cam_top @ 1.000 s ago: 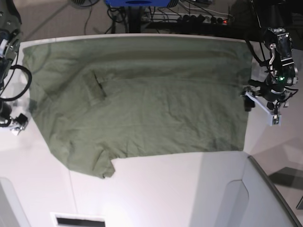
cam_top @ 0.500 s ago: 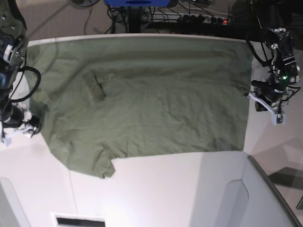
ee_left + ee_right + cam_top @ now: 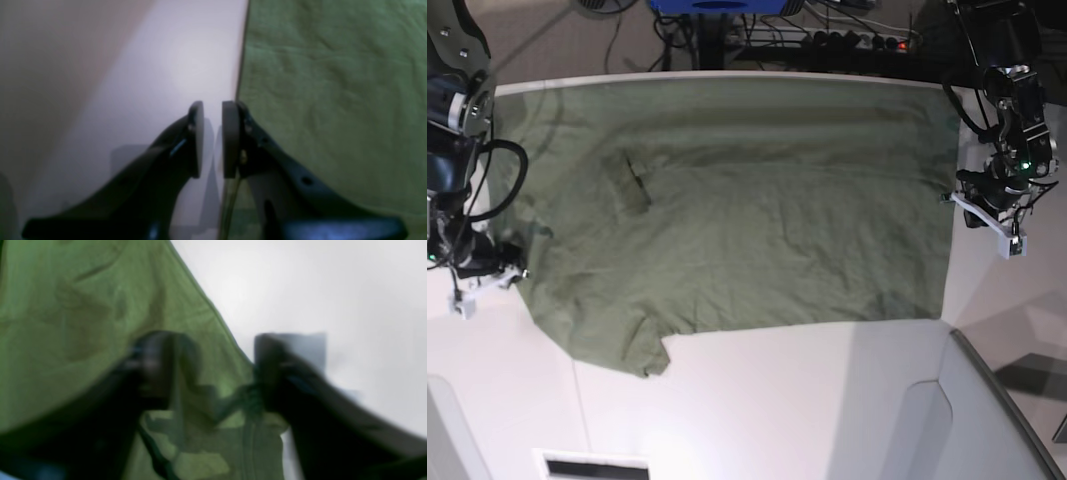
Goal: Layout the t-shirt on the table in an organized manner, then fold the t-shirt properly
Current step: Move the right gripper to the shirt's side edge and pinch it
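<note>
The olive-green t-shirt [image 3: 747,210] lies spread over the far half of the white table [image 3: 807,400], with a sleeve [image 3: 622,345] pointing toward the near side. At its right edge, my left gripper [image 3: 995,222] hovers. In the left wrist view this gripper [image 3: 213,133] is nearly shut; only table [image 3: 166,66] shows in the narrow gap, and one finger [image 3: 230,140] sits over the t-shirt's [image 3: 333,83] hem. My right gripper [image 3: 489,280] is at the shirt's left edge. Blurred in the right wrist view, it [image 3: 213,353] straddles bunched t-shirt fabric [image 3: 83,306] with its fingers apart.
Cables and a power strip [image 3: 857,40] lie beyond the table's far edge. A grey raised panel [image 3: 987,420] fills the near right corner. A dark slot [image 3: 592,465] sits at the near edge. A small folded flap [image 3: 632,185] marks the shirt's upper left.
My right arm has come down along the shirt's left edge onto the fabric, and its fingers have narrowed. My left gripper closed to a narrow gap and hardly moved.
</note>
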Robot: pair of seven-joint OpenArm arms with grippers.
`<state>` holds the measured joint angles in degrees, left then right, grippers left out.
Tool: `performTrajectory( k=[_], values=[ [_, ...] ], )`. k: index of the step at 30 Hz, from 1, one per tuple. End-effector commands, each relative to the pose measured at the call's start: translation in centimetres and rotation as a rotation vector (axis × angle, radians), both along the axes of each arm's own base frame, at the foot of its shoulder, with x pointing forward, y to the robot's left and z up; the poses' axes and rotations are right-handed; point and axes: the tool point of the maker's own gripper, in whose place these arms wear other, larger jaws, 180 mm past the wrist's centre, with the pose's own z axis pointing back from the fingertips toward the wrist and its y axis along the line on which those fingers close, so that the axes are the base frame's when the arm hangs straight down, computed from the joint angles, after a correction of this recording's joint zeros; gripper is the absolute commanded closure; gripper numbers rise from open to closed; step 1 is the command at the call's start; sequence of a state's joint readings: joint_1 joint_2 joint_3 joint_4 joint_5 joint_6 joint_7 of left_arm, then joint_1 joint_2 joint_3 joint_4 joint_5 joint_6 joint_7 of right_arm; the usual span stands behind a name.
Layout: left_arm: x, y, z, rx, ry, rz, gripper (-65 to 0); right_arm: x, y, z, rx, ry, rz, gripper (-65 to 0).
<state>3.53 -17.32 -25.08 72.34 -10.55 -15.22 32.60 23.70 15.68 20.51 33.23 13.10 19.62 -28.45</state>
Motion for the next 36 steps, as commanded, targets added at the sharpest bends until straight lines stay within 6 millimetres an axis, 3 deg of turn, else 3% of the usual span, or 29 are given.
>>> performTrajectory(
  k=[1,5,6,9,17,20,26,30,36],
  values=[
    [0.9,0.9,1.4,0.026,-0.040,0.000,-8.6,0.5,-0.6,0.6,-0.009,0.001,-0.021,-19.5],
    [0.9,0.8,1.4,0.026,-0.039,-0.003,-8.6,0.4,-1.0,0.5,-0.023,0.009,-0.046,-1.2],
    [0.9,0.8,1.4,0.026,-0.039,-0.003,-8.6,0.8,-1.0,0.9,-0.026,-0.005,-0.045,0.0],
    [1.0,0.7,1.4,0.024,-0.040,-0.004,-8.6,1.6,-1.4,2.6,-0.064,-0.068,-0.034,-0.2],
    [1.0,0.7,1.4,0.025,-0.039,-0.004,-8.6,1.3,0.5,5.5,-0.089,-0.051,0.042,0.0],
    [1.0,0.8,1.3,0.029,-0.037,-0.005,-8.6,0.1,1.2,6.0,-0.100,-0.017,0.070,0.0],
    [1.0,0.8,1.3,0.032,-0.036,-0.006,-8.6,-2.7,4.6,7.3,-0.096,0.013,0.128,0.0],
    [1.0,0.8,1.3,0.032,-0.036,-0.006,-8.6,-4.9,5.2,7.8,-0.080,0.027,0.100,0.0],
    [1.0,0.8,1.3,0.033,-0.035,-0.006,-8.6,-8.4,6.4,6.4,-0.066,0.087,0.106,-0.3]
  ],
)
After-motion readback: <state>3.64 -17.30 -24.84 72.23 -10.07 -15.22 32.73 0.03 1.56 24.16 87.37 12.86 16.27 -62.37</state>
